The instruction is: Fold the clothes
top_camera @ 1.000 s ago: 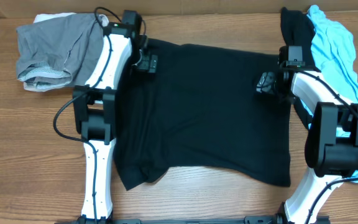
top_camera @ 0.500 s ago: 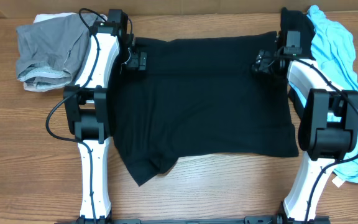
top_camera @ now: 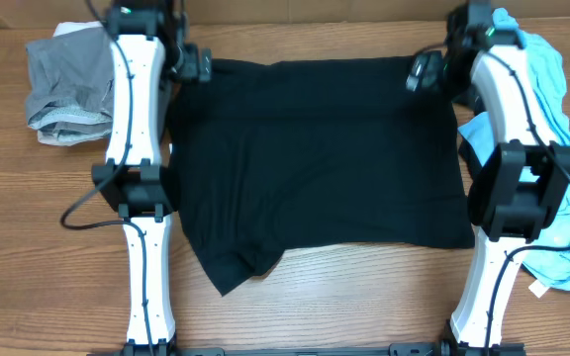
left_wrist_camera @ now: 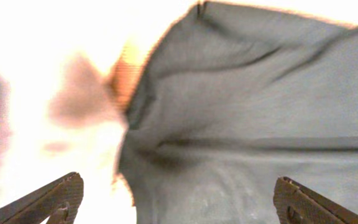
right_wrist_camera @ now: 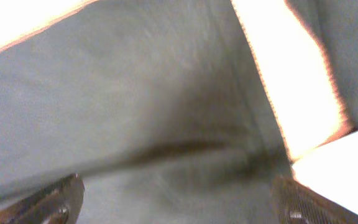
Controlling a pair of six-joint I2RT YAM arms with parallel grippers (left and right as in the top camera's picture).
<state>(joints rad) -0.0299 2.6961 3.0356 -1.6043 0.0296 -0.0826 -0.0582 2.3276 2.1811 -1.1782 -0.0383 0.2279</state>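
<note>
The large black T-shirt (top_camera: 315, 158) lies spread flat across the middle of the table, with one sleeve sticking out at the front left. My left gripper (top_camera: 198, 65) is over its far left corner and my right gripper (top_camera: 422, 71) over its far right corner. In the left wrist view the gripper (left_wrist_camera: 179, 208) has its fingers (left_wrist_camera: 58, 196) wide apart above the shirt's edge (left_wrist_camera: 241, 124). In the right wrist view the gripper (right_wrist_camera: 179, 208) is also wide open over the fabric (right_wrist_camera: 148, 106). Neither holds anything.
A grey garment (top_camera: 67, 79) lies bunched at the far left. A light blue garment (top_camera: 540, 74) runs down the right edge, with a black one (top_camera: 460, 35) beside it at the far right. The wooden table (top_camera: 47, 247) shows at the front.
Both grippers moved toward the far edge of the table. The shirt's far edge was drawn back with them and now lies flat; the jaws now stand open.
</note>
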